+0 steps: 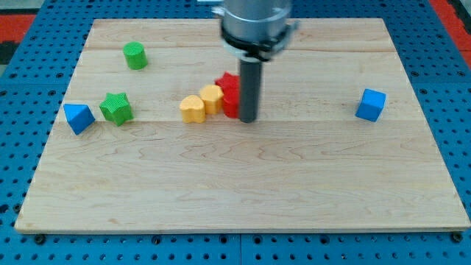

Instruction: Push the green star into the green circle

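The green star point(115, 107) lies at the view's left on the wooden board, just right of a blue triangle block point(78, 117). The green circle point(135, 55), a short cylinder, stands above it toward the view's top left, apart from the star. My tip point(247, 118) is near the board's middle, far to the right of both green blocks. It stands against the right side of a red block point(229, 93).
Two yellow blocks point(193, 109) point(212, 98) lie in a row touching the red block's left side. A blue cube point(371, 104) sits at the view's right. The wooden board point(243, 184) lies on a blue pegboard surface point(15, 88).
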